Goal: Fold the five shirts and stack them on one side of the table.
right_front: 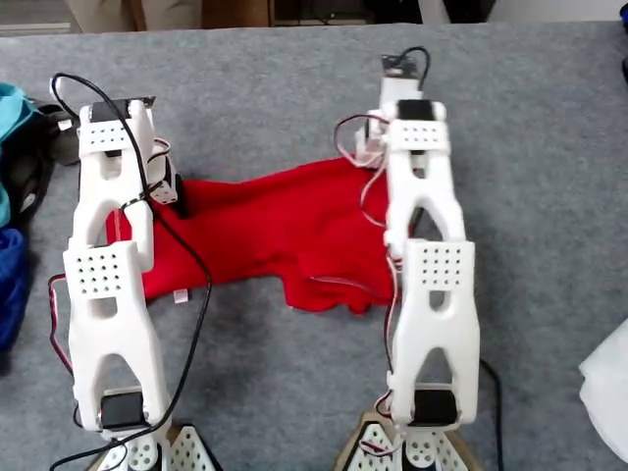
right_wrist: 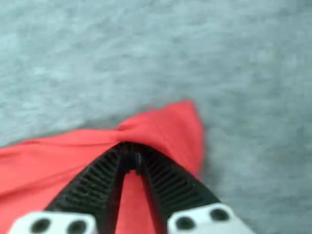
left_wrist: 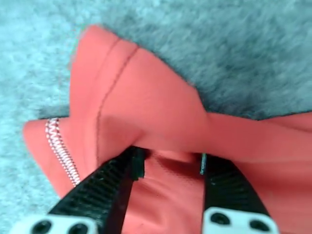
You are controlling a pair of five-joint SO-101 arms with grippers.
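A red shirt (right_front: 265, 235) lies spread and rumpled across the grey table between both arms. My left gripper (left_wrist: 169, 162) sits at the shirt's far left corner (right_front: 162, 186). It is open, with a hump of red cloth (left_wrist: 146, 107) rising between its black fingertips, beside a white-stitched hem (left_wrist: 61, 151). My right gripper (right_wrist: 131, 158) is at the shirt's far right corner (right_front: 378, 147), shut on the red shirt's edge (right_wrist: 165, 129), and the fabric is drawn to a point at its tips.
Teal (right_front: 12, 108) and blue (right_front: 10, 270) garments are heaped at the table's left edge. A white cloth (right_front: 608, 388) lies at the right edge. Bare grey table (right_front: 549, 196) stretches beyond the shirt and to its right.
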